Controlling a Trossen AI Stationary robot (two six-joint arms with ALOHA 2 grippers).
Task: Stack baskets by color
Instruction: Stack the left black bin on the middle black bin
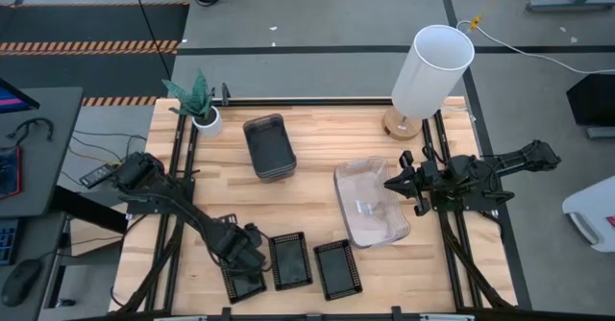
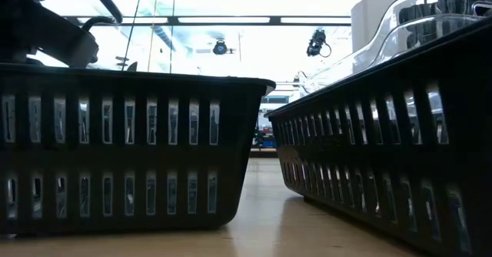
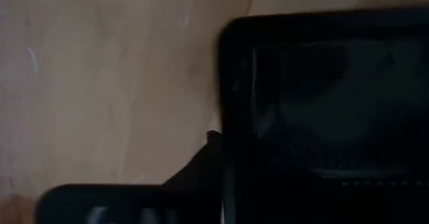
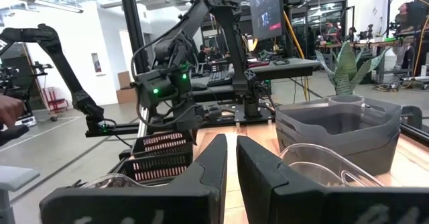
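Note:
Three black mesh baskets lie in a row near the table's front edge: left (image 1: 246, 286), middle (image 1: 290, 260), right (image 1: 338, 268). My left gripper (image 1: 240, 257) points down over the far end of the left one (image 3: 322, 103) and is shut on it. A stack of smoky-grey baskets (image 1: 269, 146) rests on the table at the far middle. A stack of clear baskets (image 1: 370, 204) rests right of centre. My right gripper (image 1: 396, 185) hovers level beside the clear stack's right side. It is shut, with only a slit between its fingers (image 4: 231, 143), and it holds nothing. My left gripper comes from above, pointing down, at the rim (image 3: 226, 117) at the far end of the left black mesh basket. One finger (image 3: 134, 200) stands outside the wall against it. The other is lost in the dark inside the basket. The basket's bottom lies on the table.
A tall white cylinder (image 1: 432, 71) stands at the far right of the table. A small potted plant (image 1: 199, 105) stands at the far left. Bare wood lies between the grey stack and the black baskets.

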